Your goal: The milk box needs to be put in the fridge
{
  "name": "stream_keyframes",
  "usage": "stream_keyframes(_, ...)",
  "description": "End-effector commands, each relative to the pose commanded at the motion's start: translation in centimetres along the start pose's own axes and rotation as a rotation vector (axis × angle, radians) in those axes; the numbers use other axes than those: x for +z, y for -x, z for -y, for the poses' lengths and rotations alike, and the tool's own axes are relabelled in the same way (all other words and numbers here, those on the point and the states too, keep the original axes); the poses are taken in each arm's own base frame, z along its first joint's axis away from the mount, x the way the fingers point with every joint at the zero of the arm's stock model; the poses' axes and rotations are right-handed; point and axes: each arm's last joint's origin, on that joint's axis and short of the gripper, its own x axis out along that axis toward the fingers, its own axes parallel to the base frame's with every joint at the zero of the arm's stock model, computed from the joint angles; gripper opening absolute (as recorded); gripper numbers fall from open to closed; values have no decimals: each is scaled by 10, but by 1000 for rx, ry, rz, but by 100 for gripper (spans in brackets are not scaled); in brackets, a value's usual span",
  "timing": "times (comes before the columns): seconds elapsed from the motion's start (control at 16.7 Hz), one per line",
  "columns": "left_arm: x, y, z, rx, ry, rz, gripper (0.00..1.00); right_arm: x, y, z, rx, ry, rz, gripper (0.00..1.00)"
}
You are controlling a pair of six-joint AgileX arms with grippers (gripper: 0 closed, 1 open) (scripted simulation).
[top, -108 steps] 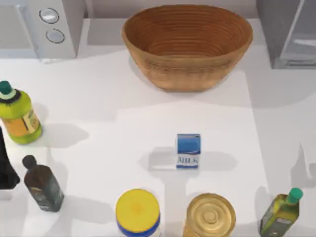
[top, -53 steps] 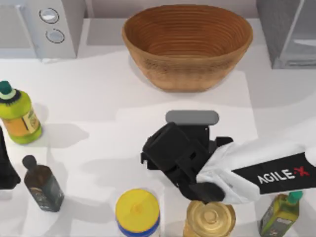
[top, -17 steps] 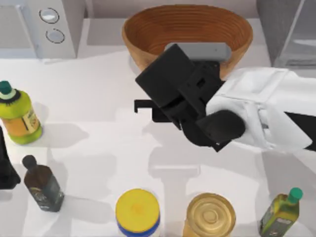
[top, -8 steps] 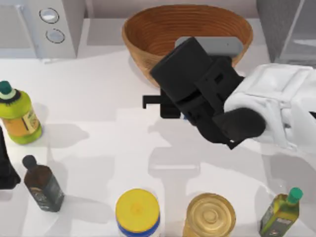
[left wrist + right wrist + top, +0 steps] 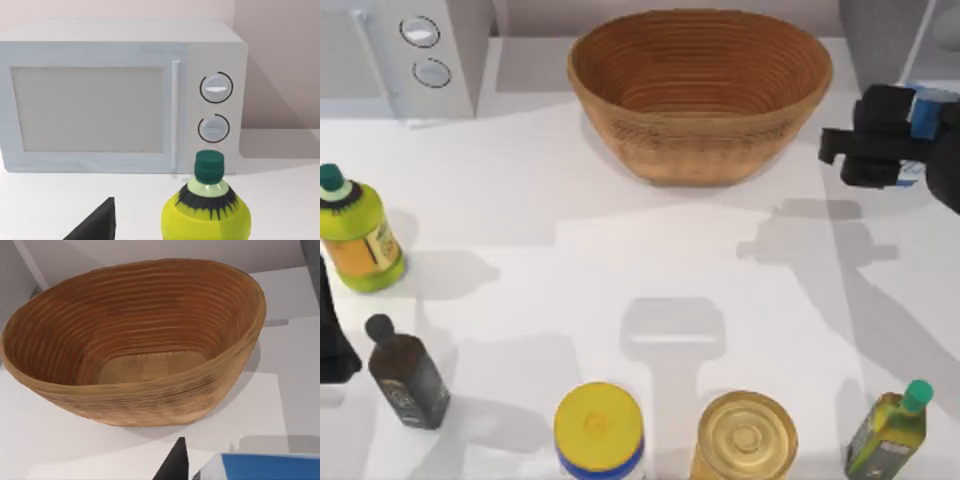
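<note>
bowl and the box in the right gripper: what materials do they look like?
Wicker bowl: looks like woven or coiled cane, matte tan, judging by the stacked ridged rings around its wall. Milk box, held in the right gripper near the top view's right edge: probably smooth printed carton, with flat faces and a blue top.

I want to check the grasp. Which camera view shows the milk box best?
The top view: the milk box sits in the right gripper at the table's right edge, before the fridge. The right wrist view gives just its blue top.
</note>
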Motion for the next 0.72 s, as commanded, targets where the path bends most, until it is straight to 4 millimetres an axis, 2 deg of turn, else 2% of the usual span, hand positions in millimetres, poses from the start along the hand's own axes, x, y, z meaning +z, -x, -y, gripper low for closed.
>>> stream_keyframes(0.18,0,0,0,0,0,0,100,-10,36,54,35,-4,151,0)
stream_keyframes(0.36,0,0,0,0,0,0,100,-46,60,98,28,43,294,0)
stream_keyframes(0.48,0,0,0,0,0,0,100,-77,64,119,1,90,367,0)
stream_keyframes(0.72,0,0,0,0,0,0,100,-124,54,147,-79,173,445,0)
